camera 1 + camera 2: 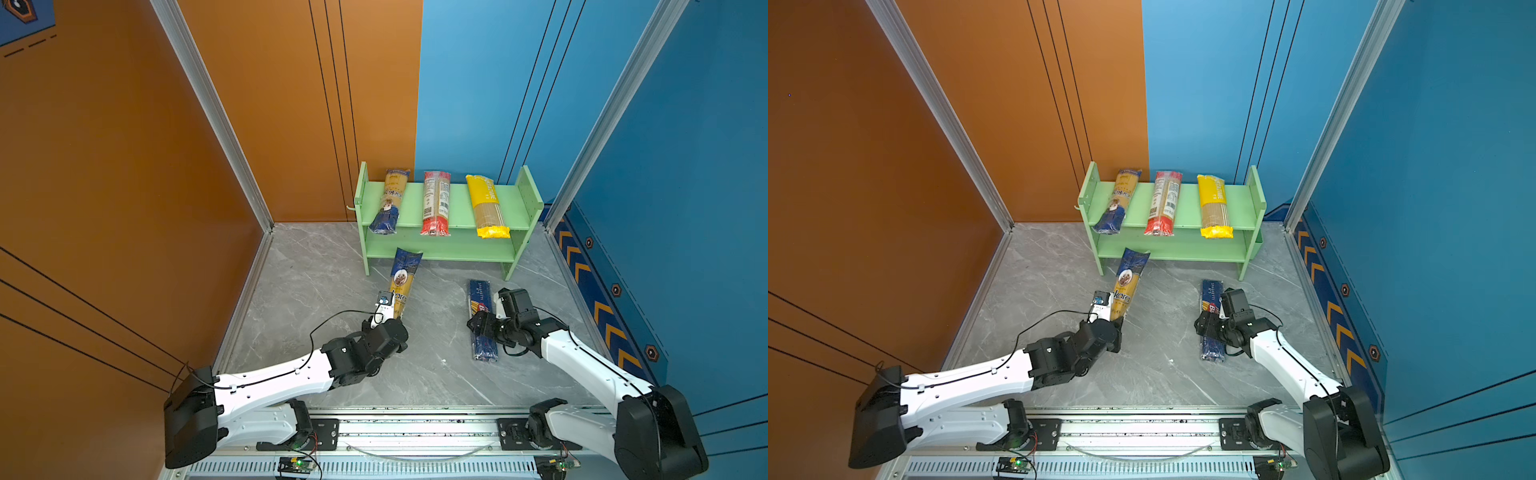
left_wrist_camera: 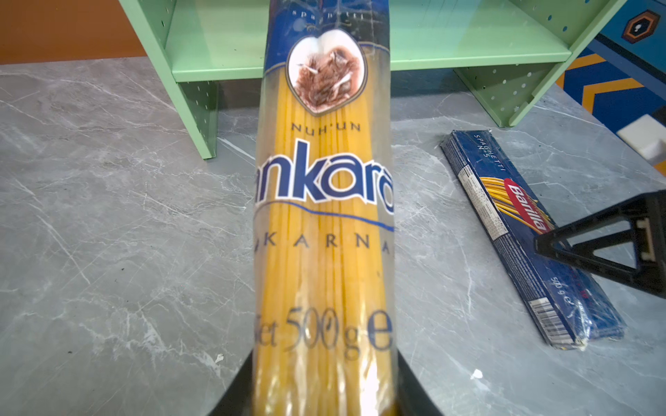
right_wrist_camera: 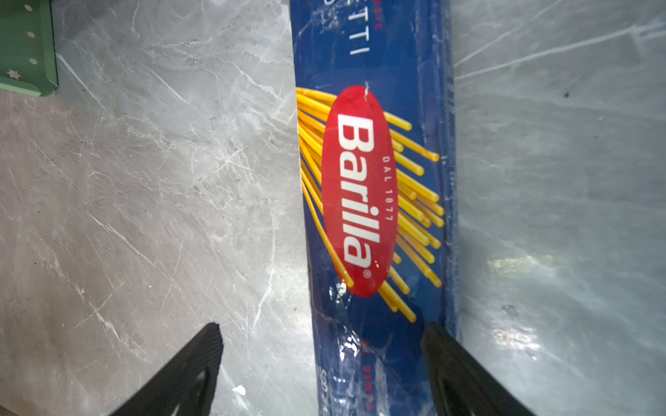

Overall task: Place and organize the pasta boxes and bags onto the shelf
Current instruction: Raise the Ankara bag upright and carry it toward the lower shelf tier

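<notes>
Barilla pack (image 3: 374, 187), logo clear in right wrist view, half hidden from above

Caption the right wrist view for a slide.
Open right hand hovers over the long dark blue Barilla spaghetti pack lying flat on the grey marbled tabletop.

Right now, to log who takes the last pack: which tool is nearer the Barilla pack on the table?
Right. The right tool hangs open directly over the Barilla pack; the left tool is off to its left, shut on the ankara bag.
</notes>
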`<control>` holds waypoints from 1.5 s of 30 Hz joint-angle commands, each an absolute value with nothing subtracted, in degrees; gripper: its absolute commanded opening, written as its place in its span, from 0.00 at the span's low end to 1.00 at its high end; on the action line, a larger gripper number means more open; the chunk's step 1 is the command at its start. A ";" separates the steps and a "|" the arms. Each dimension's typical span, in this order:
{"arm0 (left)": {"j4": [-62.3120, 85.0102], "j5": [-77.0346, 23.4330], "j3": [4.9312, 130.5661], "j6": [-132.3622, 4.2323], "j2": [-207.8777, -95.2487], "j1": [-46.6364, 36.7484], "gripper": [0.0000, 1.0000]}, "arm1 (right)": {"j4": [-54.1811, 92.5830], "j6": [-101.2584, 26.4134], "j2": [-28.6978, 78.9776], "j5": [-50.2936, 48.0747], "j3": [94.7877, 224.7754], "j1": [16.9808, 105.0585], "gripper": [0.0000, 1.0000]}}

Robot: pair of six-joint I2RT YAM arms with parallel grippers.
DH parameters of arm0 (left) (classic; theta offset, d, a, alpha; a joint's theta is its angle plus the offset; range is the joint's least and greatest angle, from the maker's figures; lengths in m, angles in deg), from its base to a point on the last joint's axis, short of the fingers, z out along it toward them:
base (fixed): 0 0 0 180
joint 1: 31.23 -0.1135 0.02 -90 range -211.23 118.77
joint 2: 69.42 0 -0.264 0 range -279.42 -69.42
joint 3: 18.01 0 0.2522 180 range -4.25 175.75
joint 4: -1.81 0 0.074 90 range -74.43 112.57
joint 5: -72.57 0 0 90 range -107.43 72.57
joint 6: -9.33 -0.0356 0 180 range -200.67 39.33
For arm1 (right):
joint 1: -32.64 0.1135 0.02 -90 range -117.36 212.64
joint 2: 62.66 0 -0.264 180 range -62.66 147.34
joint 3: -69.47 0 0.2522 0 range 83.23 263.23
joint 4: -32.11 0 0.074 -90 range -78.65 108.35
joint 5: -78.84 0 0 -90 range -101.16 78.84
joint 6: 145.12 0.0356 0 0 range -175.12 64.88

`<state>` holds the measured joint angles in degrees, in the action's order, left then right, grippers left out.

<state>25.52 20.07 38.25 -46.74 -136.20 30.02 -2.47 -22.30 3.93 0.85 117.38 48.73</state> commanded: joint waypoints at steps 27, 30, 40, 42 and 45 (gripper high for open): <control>9.10 21.90 52.44 -51.53 -150.79 20.84 0.00 | 0.43 -22.73 2.44 1.77 114.17 48.89 0.84; 8.99 21.12 54.22 -51.60 -152.63 20.00 0.00 | 0.54 -22.70 2.53 1.98 114.17 48.84 0.84; 7.83 18.79 59.61 -51.23 -158.52 16.69 0.00 | -0.12 -23.09 1.94 2.08 114.45 48.76 0.84; 7.73 18.52 60.58 -51.09 -159.60 16.07 0.00 | -0.39 -23.06 1.70 2.05 114.61 48.79 0.84; 7.27 18.17 62.04 -51.32 -161.10 15.59 0.00 | -0.79 -23.04 1.19 1.92 114.70 48.68 0.84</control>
